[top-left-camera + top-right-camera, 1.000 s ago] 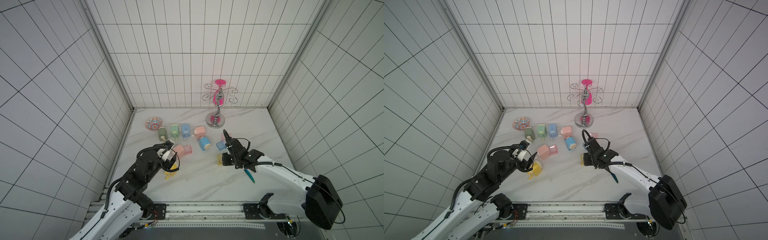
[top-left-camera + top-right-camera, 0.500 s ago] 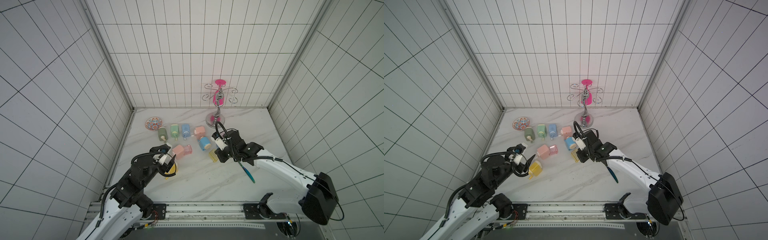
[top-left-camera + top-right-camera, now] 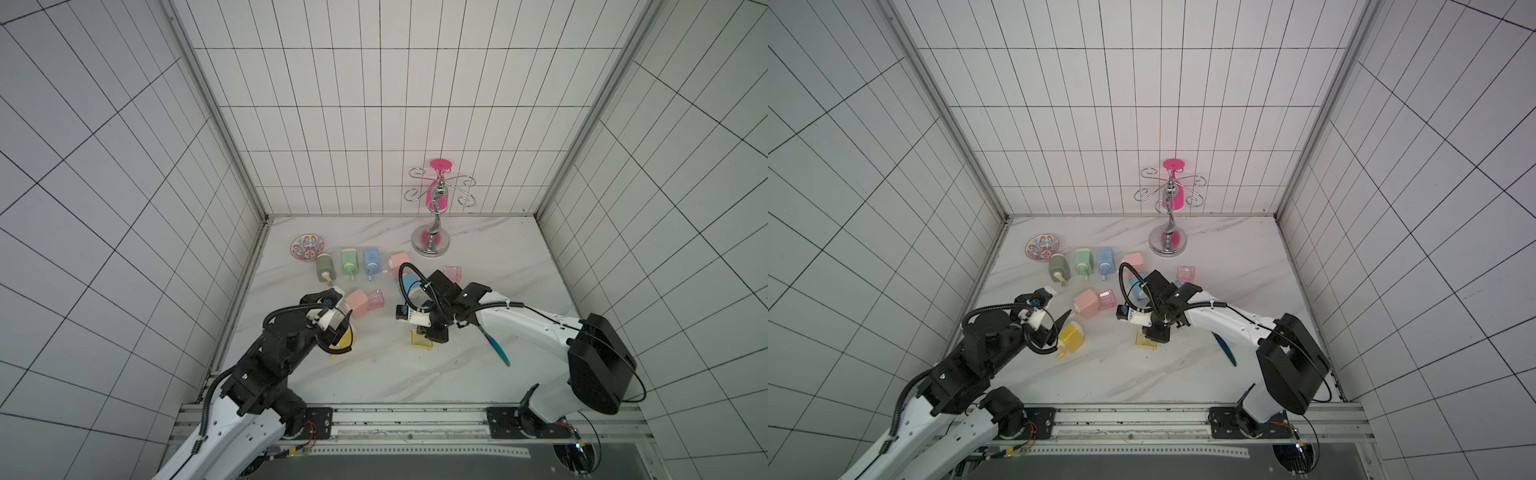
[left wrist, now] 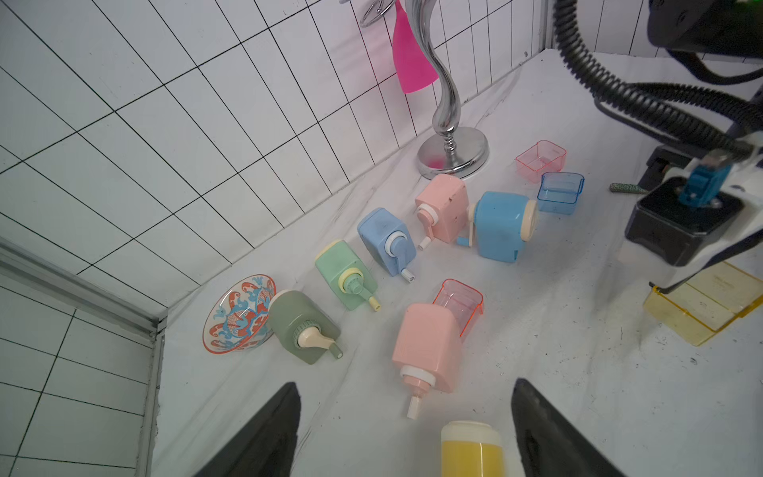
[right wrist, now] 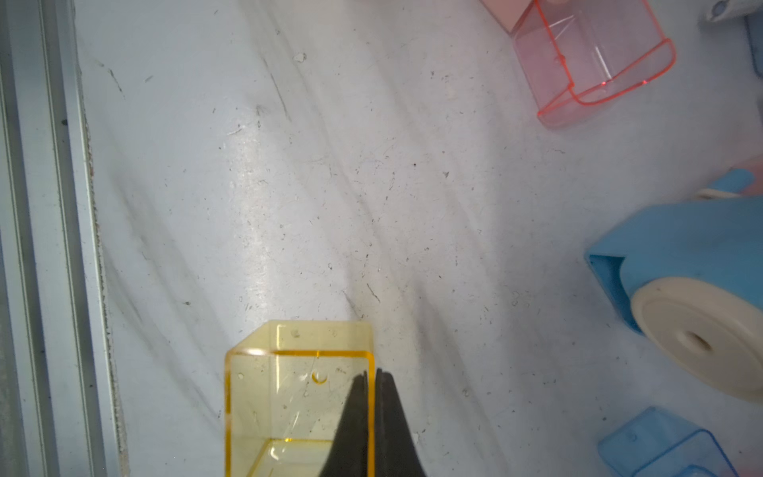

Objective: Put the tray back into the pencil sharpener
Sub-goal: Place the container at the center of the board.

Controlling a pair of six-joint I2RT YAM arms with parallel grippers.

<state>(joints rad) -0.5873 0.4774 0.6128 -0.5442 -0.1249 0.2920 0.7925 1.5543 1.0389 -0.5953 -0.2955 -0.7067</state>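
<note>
Low at the centre of both top views, the yellow tray (image 3: 1145, 341) is held by the right jaws.
One wall of the yellow tray is pinched between the right jaws, which are closed down to a thin slit in the right wrist view; whether it touches the worktop (image 3: 1142, 386) cannot be told. Left of it in the frame, well apart, the yellow sharpener (image 3: 1071, 337) is laid on the worktop between the left jaws, which are spread wide, with a gap on each side and nothing gripped. Just above it in the frame, a pink sharpener (image 3: 1086, 303) is seen with a pink tray (image 3: 1106, 299) touching its end. A patterned bowl (image 3: 1042, 248) is set at the worktop's upper left.
</note>
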